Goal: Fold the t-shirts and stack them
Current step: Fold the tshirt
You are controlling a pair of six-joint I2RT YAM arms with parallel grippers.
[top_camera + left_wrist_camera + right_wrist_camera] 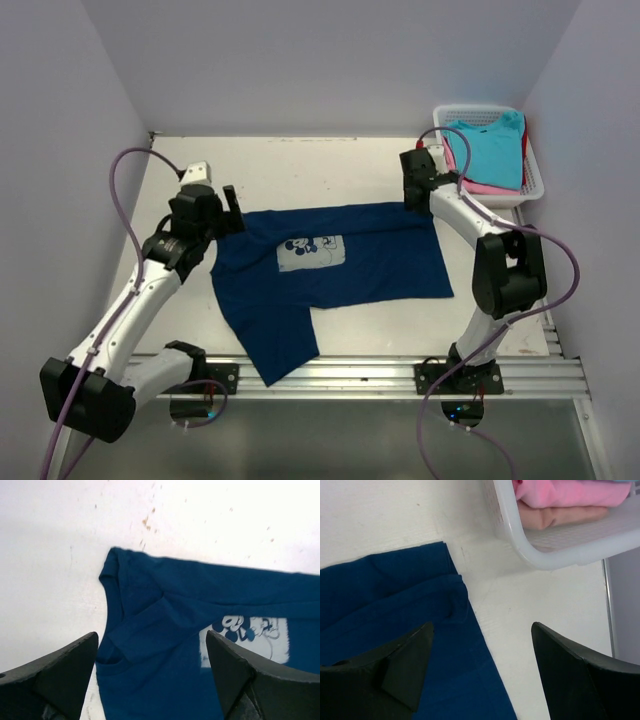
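Note:
The navy t-shirt [330,265] with its pale Mickey print [312,250] lies spread on the white table, its far edge folded over and one sleeve hanging toward the front rail. My left gripper [232,210] hovers open and empty over the shirt's far left corner; the shirt [165,645] fills that wrist view between my fingertips [65,665]. My right gripper [412,190] hovers open and empty over the far right corner, the shirt's edge [420,630] below it. A turquoise tee [487,150] lies on pink tees [565,492] in the basket.
The white lattice basket [532,185] stands at the back right corner, its rim [560,555] close to my right gripper. A metal rail [400,375] runs along the table's front edge. Grey walls close in on both sides.

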